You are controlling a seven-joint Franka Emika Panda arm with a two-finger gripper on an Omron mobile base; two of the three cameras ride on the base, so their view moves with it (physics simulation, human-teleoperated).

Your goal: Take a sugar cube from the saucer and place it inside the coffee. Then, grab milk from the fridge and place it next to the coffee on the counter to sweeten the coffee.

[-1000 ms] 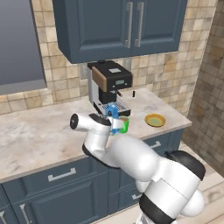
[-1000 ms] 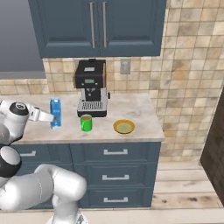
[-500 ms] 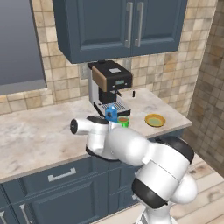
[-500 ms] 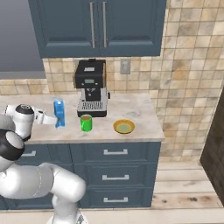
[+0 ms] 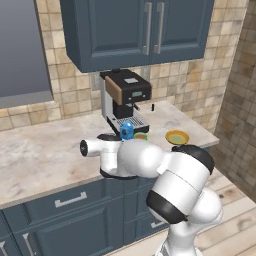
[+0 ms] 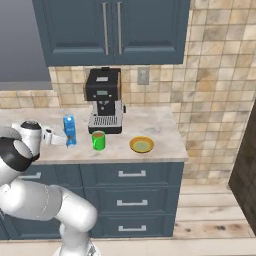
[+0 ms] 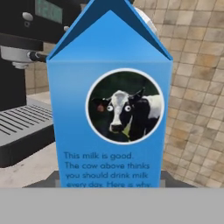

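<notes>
4 things line up along the table (image 6: 160, 131) from where I stand: going left to right in the right base view, the blue milk (image 6: 69, 130) carton comes first, then the green coffee (image 6: 98, 140) cup, with the black and silver coffee machine (image 6: 105, 100) just behind it, and the yellow saucer (image 6: 142, 145) farthest right, apart from the cup. The carton is upright, and the end effector (image 6: 65, 138) reaches it from the left at the end of the white arm, level with its lower half. That sideways approach makes sense to me, since it keeps the carton vertical and leaves the cup and the machine clear of the arm. In the hand view the milk (image 7: 109, 105) sits right against the camera, cow badge facing it, with the coffee machine (image 7: 22, 74) off to one side and the tan tiled wall (image 7: 197, 96) behind. The end effector looks half closed around the carton's sides, so I judge it to be gripping the milk, though the fingertips themselves are hidden by the carton. Whether the carton's base is resting on the table or held just above it, I cannot tell. In the left base view the milk (image 5: 126, 130) peeks over the arm, with the coffee (image 5: 140, 135) just beside it and the saucer (image 5: 177, 137) further right. I can make out no sugar cube on the saucer.
</notes>
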